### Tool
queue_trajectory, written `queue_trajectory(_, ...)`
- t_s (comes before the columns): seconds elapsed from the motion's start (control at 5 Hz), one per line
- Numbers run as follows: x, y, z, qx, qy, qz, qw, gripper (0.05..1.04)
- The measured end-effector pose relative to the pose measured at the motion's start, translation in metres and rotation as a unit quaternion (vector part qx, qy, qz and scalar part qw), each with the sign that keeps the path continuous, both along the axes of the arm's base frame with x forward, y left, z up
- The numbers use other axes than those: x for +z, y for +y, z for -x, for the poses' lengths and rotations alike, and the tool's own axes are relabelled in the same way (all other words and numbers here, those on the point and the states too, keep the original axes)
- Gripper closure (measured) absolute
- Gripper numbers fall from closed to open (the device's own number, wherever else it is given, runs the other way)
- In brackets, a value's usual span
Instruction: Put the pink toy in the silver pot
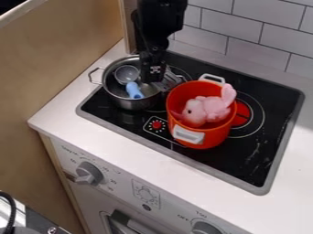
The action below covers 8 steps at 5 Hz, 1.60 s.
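One pink toy (211, 109) sits in the orange pot (202, 139), its head toward 8 o'clock. The silver pot (131, 103) stands at its 10 o'clock, holding a blue-handled spoon (134, 90). The gripper (156, 75) hangs at that pot's 2 o'clock; how wide its jaws stand, I cannot tell.

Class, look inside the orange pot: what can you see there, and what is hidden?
The pink toy sits inside the orange pot, partly above its rim. The toy's underside and whatever lies beneath it are hidden.
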State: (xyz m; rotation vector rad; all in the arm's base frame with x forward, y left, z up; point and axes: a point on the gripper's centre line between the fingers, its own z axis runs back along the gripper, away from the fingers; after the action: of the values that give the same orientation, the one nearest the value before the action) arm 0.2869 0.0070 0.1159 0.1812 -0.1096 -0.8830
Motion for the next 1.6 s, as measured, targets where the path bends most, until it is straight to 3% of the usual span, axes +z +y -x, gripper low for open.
queue_trajectory(0.2, 0.011, -0.022, 0.0, -0.002, -0.011, 0.01, 0.9999, 0.085)
queue_trajectory(0.4, 0.02, -0.043, -0.006, -0.037, -0.05, 0.026, 0.9977, 0.084)
queue_trajectory(0.6, 0.022, -0.059, -0.018, -0.095, -0.094, 0.04, 0.9902, 0.084)
queue_trajectory(0.8, 0.014, -0.066, -0.024, -0.113, -0.1, 0.04, 0.9877, 0.084)
queue_trajectory(1.2, 0.002, -0.085, -0.024, -0.118, -0.077, 0.024, 0.9897, 0.084)
queue_trajectory(1.4, -0.004, -0.093, -0.03, -0.116, -0.093, 0.02, 0.9887, 0.084)
queue_trajectory(1.6, -0.014, -0.092, -0.028, -0.117, -0.093, 0.019, 0.9885, 0.084)
